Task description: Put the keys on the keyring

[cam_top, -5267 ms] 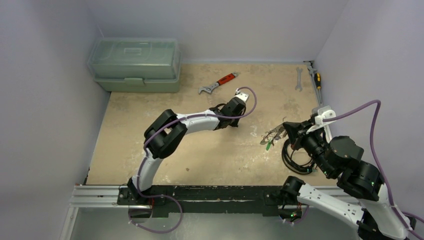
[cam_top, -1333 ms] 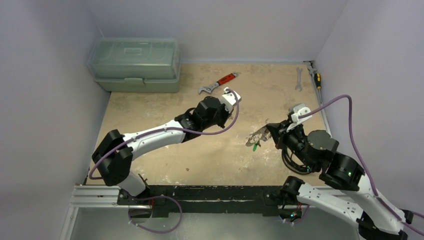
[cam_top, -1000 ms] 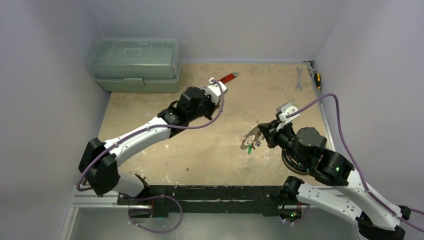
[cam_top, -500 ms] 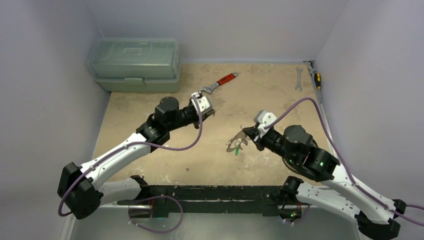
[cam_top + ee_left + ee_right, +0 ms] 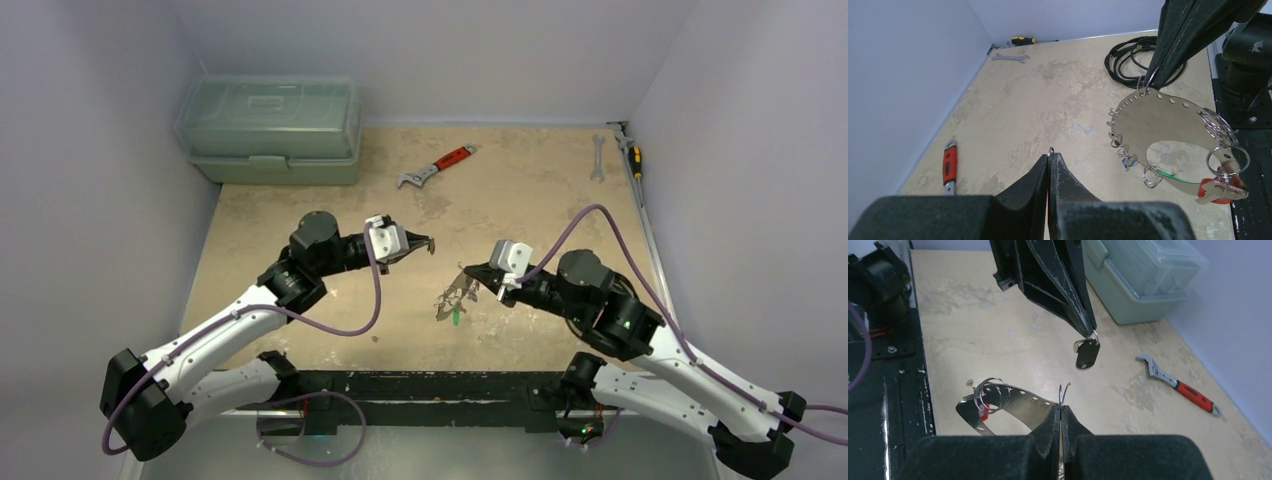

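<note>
- The right gripper (image 5: 468, 270) is pinched tight on a small wire ring at the top of the keyring (image 5: 1168, 122). This is a wide loop of flat silvery metal band punched with a row of holes. It hangs mid-counter between the two arms and seems clear of the beige mottled counter (image 5: 520, 200).
- The tiny silver keys (image 5: 1220, 189) dangle from split rings along the band, with red, green and blue plastic tags. Most are half hidden behind the band, so their count cannot be told.
- The left gripper (image 5: 428, 243) is closed on another small wire ring, just beside the keyring but apart from it. An oval black tag (image 5: 1086, 355) hangs from that ring. The silver piece beside the tag is probably a key. No writing on the tag can be made out.
- In the left wrist view only the top of that ring peeks above the fingertips.
- A pale green translucent plastic toolbox (image 5: 268, 118) sits in the far left corner with its lid shut. Its contents cannot be made out through the cloudy plastic.
- A coil of black cable (image 5: 1135, 55) lies mostly under the right arm in the top view.
- A red-handled adjustable wrench (image 5: 436, 166) lies at the far side of the counter. A plain silver spanner (image 5: 597, 158) and a yellow-and-black screwdriver (image 5: 633, 158) lie by the right wall.
</note>
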Robot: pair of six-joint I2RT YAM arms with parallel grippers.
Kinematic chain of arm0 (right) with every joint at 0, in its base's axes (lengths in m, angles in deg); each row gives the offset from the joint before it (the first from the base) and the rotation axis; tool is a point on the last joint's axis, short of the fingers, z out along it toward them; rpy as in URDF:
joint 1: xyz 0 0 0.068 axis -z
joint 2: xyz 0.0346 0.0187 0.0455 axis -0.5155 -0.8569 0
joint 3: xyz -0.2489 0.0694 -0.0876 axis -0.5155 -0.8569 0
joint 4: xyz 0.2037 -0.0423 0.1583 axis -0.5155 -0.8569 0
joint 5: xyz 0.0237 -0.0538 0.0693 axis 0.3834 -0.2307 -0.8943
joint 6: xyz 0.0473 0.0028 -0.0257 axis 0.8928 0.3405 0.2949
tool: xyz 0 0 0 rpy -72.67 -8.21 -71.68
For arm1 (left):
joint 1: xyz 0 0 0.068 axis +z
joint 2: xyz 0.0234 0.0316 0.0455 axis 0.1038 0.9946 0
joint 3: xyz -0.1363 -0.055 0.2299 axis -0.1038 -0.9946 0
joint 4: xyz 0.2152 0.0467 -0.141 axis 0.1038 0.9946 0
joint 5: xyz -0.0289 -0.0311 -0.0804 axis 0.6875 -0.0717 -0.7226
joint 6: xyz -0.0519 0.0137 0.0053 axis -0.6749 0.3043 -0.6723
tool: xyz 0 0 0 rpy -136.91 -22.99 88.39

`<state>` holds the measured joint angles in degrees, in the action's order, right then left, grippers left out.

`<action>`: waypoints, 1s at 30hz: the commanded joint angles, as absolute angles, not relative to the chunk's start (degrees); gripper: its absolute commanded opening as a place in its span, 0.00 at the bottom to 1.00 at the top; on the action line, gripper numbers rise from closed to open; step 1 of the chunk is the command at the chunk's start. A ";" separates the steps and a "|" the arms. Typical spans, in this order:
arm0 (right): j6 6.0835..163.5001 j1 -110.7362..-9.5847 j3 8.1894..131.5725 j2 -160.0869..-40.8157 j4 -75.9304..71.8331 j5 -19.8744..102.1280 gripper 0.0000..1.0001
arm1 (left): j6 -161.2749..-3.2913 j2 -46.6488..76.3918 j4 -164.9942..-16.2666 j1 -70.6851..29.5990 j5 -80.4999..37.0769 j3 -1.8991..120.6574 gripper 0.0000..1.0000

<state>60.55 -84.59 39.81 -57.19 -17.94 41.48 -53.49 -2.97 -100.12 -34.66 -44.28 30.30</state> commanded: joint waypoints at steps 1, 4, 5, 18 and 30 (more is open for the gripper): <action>61.12 -84.56 38.49 -56.70 -8.53 36.59 0.00 | -51.89 -4.39 -104.60 -34.65 -48.61 28.64 0.00; 62.16 -84.56 38.23 -57.94 -7.28 35.39 0.00 | -52.18 -4.70 -107.20 -34.70 -50.27 27.55 0.00; 62.34 -84.56 38.46 -58.57 -7.10 35.29 0.00 | -51.99 -4.79 -107.85 -34.73 -51.04 27.23 0.00; 64.65 -84.54 38.31 -59.83 -5.73 29.21 0.00 | -48.81 -5.23 -106.12 -34.74 -59.09 26.99 0.00; 65.85 -84.55 39.71 -61.91 -8.22 28.63 0.00 | -47.24 -6.04 -104.11 -34.75 -61.28 27.29 0.00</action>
<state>64.90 -84.59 37.99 -61.83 -10.69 29.65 -49.01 -4.94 -103.82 -34.66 -59.25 27.00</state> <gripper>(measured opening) 0.005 0.004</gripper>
